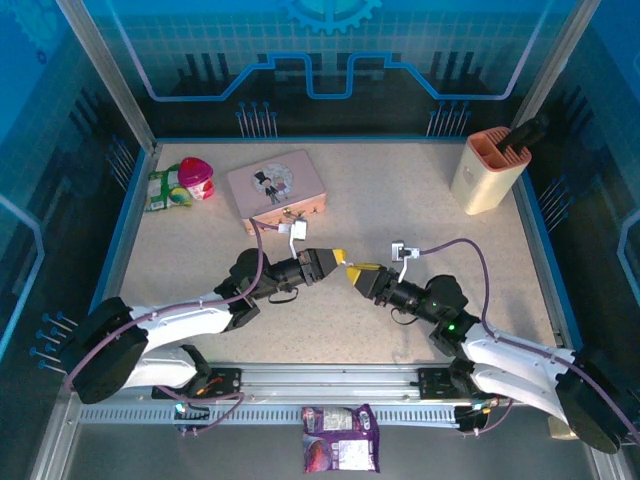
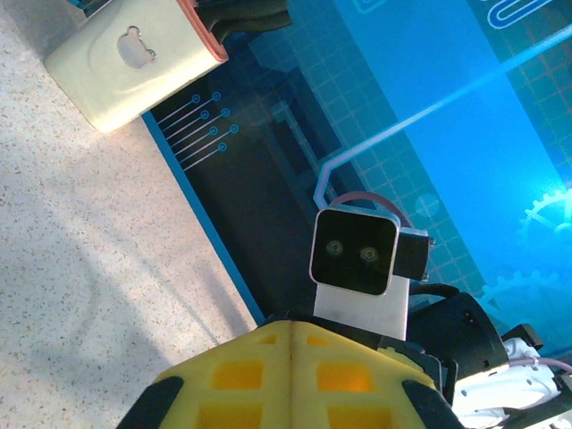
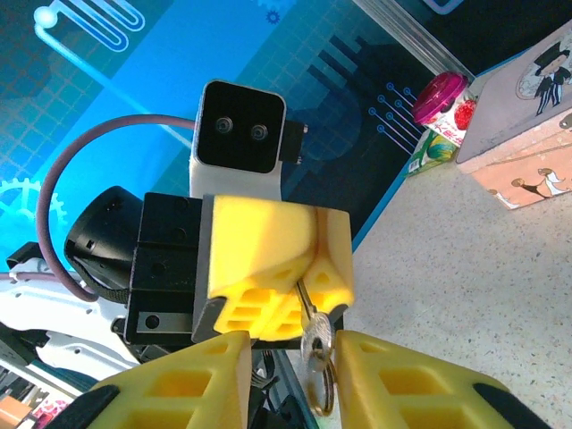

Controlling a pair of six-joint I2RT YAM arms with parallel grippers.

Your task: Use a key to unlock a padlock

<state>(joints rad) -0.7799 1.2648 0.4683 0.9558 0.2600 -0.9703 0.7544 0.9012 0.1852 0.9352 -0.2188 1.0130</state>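
The left gripper (image 3: 299,284) is clenched tight, with a thin silver stem poking from the seam of its yellow fingers. I take it the key's tip is pinched in there. The stem runs to the key's head, whose ring (image 3: 323,389) dangles inside the right gripper (image 3: 295,380). Whether its fingers press the key head or merely flank it, I cannot tell. The arms meet nose to nose at the middle of the table (image 1: 420,220), nearer than the pink tin (image 1: 277,186). This looks like a handover: next comes a firm pinch, then the left gripper's release
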